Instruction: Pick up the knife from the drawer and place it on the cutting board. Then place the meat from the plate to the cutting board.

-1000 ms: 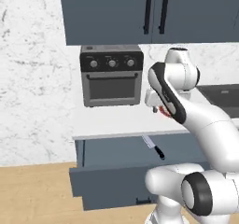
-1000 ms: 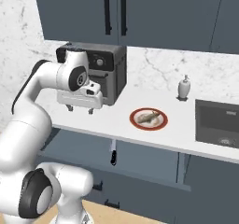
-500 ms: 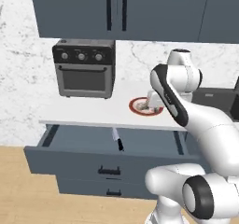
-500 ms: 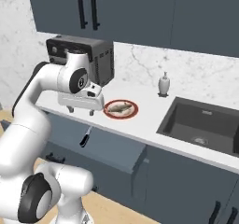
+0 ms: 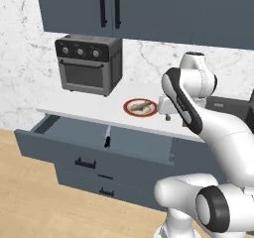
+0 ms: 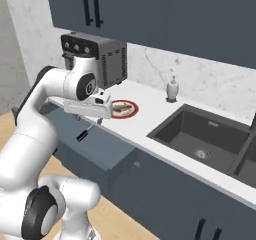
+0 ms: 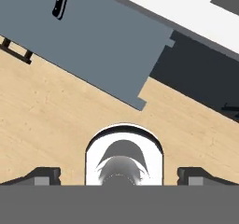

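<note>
Pale wood-grain flooring point(image 7: 56, 120) lies nearest, a smooth plank surface running under the open drawer point(image 5: 74, 135). That drawer is wide, shallow and matte blue-grey, pulled well out from the cabinet run, with a flat bare floor inside and a black bar handle point(image 5: 85, 162) on its front. The knife point(image 5: 106, 136) lies flat on the drawer floor near the back wall, slim silver blade pointing toward the counter, black handle toward the drawer front; the hand view shows the same knife point(image 7: 60, 1) at its upper left, well apart from the fingertips.

White and glossy, the arm curves up in front of the counter edge. Its gripper point(image 6: 91, 118) hangs well short of the counter lip, above the floor, jaws spread wide with nothing between them. In the hand view the two dark fingertips point(image 7: 44, 175) stand far apart at the bottom corners.

On the white counter point(image 5: 89, 112) beyond sits the plate point(image 5: 141, 107), round, red-rimmed, pale in the centre, with the meat point(image 5: 141, 105), a small flat pinkish-brown piece, resting on it. To its left stands a boxy dark toaster oven point(image 5: 88, 64) with three round knobs. Right of the plate a pale soap bottle point(image 6: 172, 88) stands by a dark recessed sink point(image 6: 200, 136). Marbled white wall point(image 5: 20, 43) and dark flat-fronted upper cabinets point(image 5: 149, 9) close the back.
</note>
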Controlling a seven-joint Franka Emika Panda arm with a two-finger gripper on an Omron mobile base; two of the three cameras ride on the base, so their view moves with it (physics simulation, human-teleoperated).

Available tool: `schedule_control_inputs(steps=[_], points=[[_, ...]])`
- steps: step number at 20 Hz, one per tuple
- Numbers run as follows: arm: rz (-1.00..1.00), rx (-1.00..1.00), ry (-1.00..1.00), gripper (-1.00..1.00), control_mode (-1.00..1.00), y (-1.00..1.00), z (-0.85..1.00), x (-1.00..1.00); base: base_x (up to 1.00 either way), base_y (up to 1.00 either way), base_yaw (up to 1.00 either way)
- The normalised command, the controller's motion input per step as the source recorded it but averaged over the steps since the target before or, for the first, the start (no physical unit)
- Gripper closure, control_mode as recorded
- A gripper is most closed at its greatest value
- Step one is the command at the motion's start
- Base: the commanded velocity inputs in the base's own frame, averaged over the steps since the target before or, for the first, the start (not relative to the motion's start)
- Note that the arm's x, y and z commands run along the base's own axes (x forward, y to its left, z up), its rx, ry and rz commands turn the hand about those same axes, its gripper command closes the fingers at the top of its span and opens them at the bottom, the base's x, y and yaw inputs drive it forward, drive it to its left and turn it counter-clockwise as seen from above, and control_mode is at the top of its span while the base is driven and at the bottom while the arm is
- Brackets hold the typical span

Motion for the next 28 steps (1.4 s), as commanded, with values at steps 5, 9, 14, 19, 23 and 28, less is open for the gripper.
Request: schedule_control_inputs(steps=[5,9,14,19,23,28], points=[[0.0,0.0,0.0,-1.0,1.0,0.0,0.0,0.0,0.1,-0.6,0.45],[0.0,0.0,0.0,-1.0,1.0,0.0,0.0,0.0,0.07,-0.55,0.39],[0.0,0.0,0.0,-1.0,1.0,0.0,0.0,0.0,0.03,-0.53,0.29],[0.0,0.0,0.0,-1.0,1.0,0.0,0.0,0.0,0.01,-0.73,0.12],[0.11,0.12,0.09,-1.0,-1.0,-0.42,-1.0,0.02,0.0,0.0,0.0],[0.13,0.08,0.24,-1.0,-1.0,-0.01,-1.0,0.43,0.0,0.0,0.0]])
